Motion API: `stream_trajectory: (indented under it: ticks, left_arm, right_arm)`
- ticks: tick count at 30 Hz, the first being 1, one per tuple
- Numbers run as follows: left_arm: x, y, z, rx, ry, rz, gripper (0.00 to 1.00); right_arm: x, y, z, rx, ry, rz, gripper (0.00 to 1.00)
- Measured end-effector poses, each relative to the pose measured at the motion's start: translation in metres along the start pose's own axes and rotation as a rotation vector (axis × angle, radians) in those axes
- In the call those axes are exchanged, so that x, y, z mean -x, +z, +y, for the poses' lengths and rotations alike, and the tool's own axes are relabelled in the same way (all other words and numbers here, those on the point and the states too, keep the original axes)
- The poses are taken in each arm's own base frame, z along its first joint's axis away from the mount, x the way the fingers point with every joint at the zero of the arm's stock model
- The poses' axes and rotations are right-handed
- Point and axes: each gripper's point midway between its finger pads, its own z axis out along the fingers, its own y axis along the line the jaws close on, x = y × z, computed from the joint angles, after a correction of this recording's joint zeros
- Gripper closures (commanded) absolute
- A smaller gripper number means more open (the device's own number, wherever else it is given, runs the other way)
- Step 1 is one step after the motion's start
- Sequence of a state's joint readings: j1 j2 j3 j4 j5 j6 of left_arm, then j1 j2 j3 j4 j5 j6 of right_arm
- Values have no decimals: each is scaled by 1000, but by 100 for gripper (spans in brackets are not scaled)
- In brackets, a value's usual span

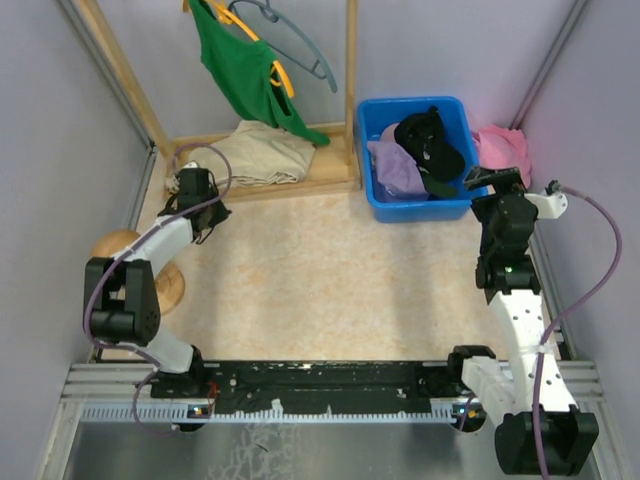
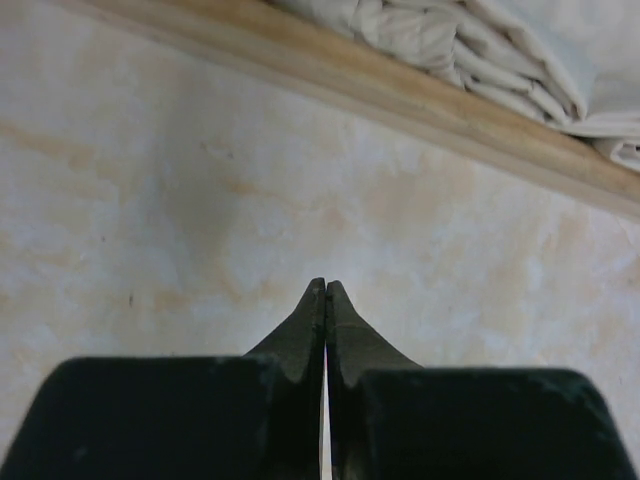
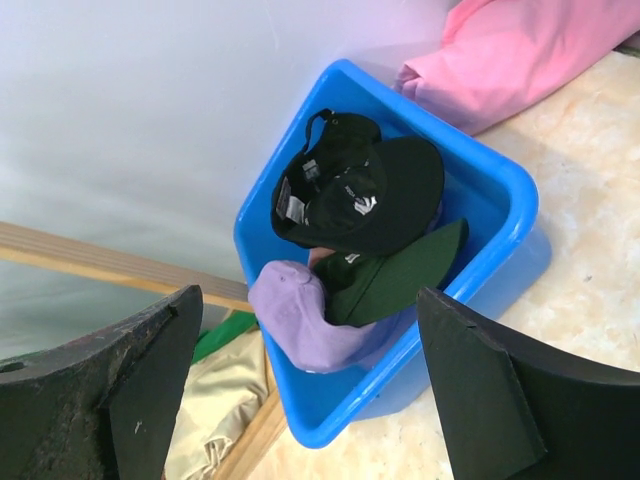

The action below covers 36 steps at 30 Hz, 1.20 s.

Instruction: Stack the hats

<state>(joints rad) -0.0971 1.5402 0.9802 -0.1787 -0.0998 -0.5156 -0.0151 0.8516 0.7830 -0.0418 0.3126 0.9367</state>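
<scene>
The hats lie piled in a blue bin (image 1: 372,190) at the back right. A black cap (image 3: 360,195) with a small white logo is on top. Under it a second dark cap (image 3: 395,280) shows its brim, and a lavender cap (image 3: 300,320) lies at the bin's near end. My right gripper (image 3: 310,300) hovers just off the bin's right corner, open and holding nothing, and it also shows in the top view (image 1: 487,180). My left gripper (image 2: 326,286) is shut on nothing, low over the table near the wooden rack (image 1: 195,195).
A bright pink cloth (image 1: 500,148) lies right of the bin against the wall. A wooden rack (image 1: 340,180) holds folded beige cloth (image 1: 255,152), with a green shirt (image 1: 240,70) hanging above. A round wooden form (image 1: 125,250) stands at the left.
</scene>
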Motion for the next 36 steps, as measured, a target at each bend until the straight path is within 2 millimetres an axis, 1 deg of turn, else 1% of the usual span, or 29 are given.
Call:
stream_trajectory:
  ticks: [4,7,9,12,14,16,17,21,22,31,34,36]
  left_arm:
    - [23,23,-5,58,45,-91,100]
    - [41,47,-8,116,60,-132,100]
    - [51,67,-5,166,68,-145,100]
    - [52,87,6,220,73,-136,100]
    - [48,97,20,254,68,-112,100]
    - [45,103,30,277,64,-93,100]
    - [46,106,41,298,54,-86,100]
    - [45,117,62,343,46,-54,100]
    - [47,120,66,353,42,-54,100]
    - [84,147,77,364,35,-94,100]
    - [86,147,76,353,37,-92,100]
    - [85,144,75,340,37,-92,100]
  right_arm:
    - [-7,-2,-4,7,-14,23,13]
    - [-12,-2,-8,5,-28,40,13]
    - [-13,-3,-8,5,-40,45,13]
    - [-13,-4,-8,11,-55,46,13]
    - [-12,-5,-8,13,-67,46,13]
    - [-12,-5,-8,14,-78,46,13]
    - [-12,-5,-8,14,-82,47,13]
    - [-13,-5,-8,19,-95,50,13]
    - [-13,-5,-8,21,-98,52,13]
    - [-17,-5,-8,37,-150,74,13]
    - [-20,-5,-7,51,-176,86,13]
    - [-24,-3,-5,66,-195,100,13]
